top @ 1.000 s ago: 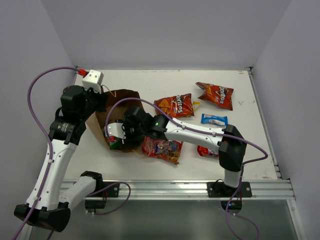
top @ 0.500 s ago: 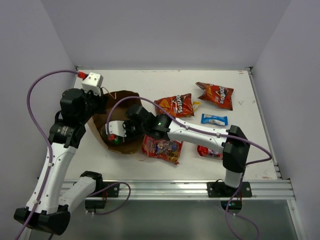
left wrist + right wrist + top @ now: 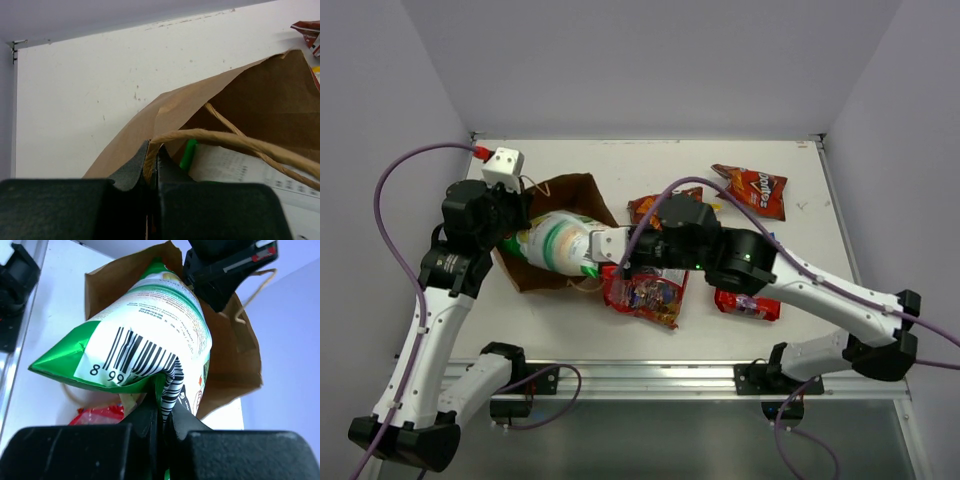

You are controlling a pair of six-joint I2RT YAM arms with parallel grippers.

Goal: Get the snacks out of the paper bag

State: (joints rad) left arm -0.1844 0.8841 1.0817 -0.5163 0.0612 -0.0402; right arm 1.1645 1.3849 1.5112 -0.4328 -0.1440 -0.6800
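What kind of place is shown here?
Probably a robot test cell in a lab: a white table boxed in by plain walls, two arms bolted to a metal rail, snack packets as props.

The paper bag [image 3: 575,195] lies at the left of the worktop [image 3: 620,160]. The chip bag [image 3: 555,243] is partly in it and sticks out to the right, toward the frame's centre. The left end effector [image 3: 151,150] is clamped on the paper bag's left rim. The right end effector [image 3: 162,406] pinches the chip bag's right end. Below that end lies one candy bag [image 3: 645,297], and the second candy bag [image 3: 748,305] is further right. One Doritos bag [image 3: 645,208] lies near the centre, partly under the right arm. The other Doritos bag [image 3: 752,190] is at the upper right.
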